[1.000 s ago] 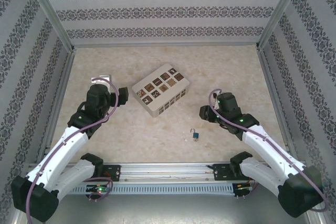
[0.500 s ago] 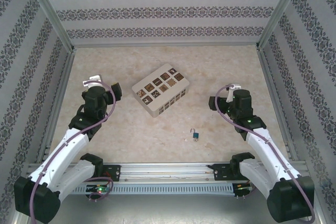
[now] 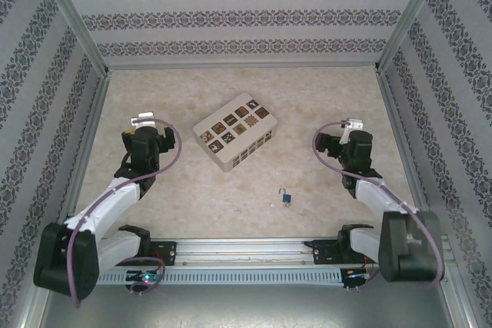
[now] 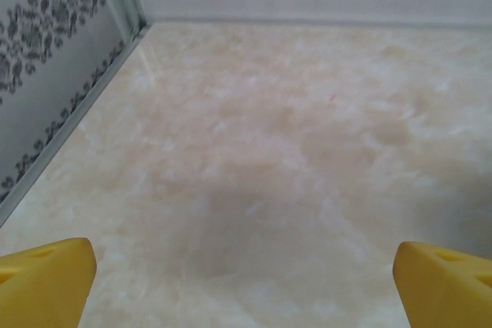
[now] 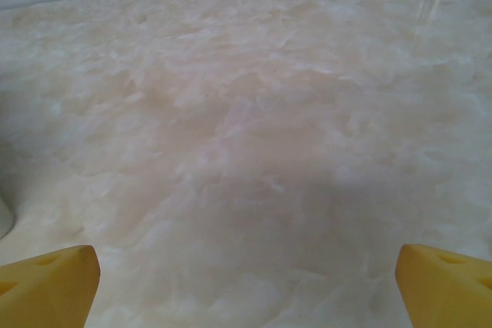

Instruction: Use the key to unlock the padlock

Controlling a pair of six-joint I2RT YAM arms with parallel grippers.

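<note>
Readable text: none.
Tiles on the cream box (image 3: 234,131): brown patterns, no letters legible.
Marks on the padlock (image 3: 286,198), at 5 o'clock from the box: too small to read.
Bands on the walls (image 3: 246,17): dark ornament, not writing.

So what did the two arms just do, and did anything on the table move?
Both swung outward, away from the middle. The left gripper turned toward the far left corner. The right gripper did likewise from its side. Both are open and took hold of nothing. The padlock, the key and the box stayed put.
</note>
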